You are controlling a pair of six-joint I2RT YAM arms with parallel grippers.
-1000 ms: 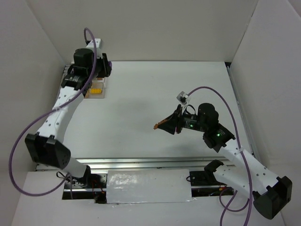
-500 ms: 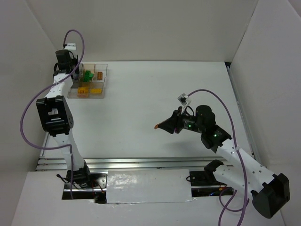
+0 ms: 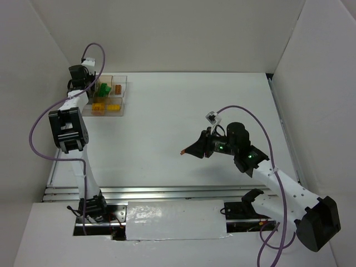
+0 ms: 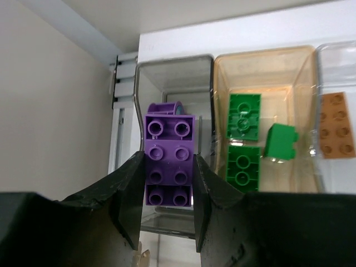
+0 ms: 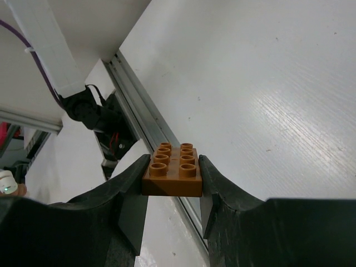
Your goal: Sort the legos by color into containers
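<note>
My left gripper [image 4: 169, 181] is shut on a purple lego [image 4: 169, 158], held just above the leftmost cell of the clear tray of containers [image 4: 173, 58]. The cell beside it holds three green legos [image 4: 243, 117], and a brown one [image 4: 335, 132] lies in the cell after that. From above, the left gripper [image 3: 82, 83] sits at the tray's [image 3: 124, 95] far left corner, where green [image 3: 103, 89], orange [image 3: 118, 89] and yellow [image 3: 99, 107] legos show. My right gripper [image 5: 173, 179] is shut on a brown lego [image 5: 173, 169], hanging over mid-table [image 3: 183, 151].
An aluminium rail [image 3: 167, 192] runs along the table's near edge, with wiring and the arm bases below it. White walls close in the left, far and right sides. The left arm's elbow [image 3: 67, 130] stands tall over the table's left edge.
The left arm swung off the tray and reared up at the left edge, uncovering the cells; its gripper now sits at the tray's far left corner. The right gripper drifted slightly nearer with its brick.
</note>
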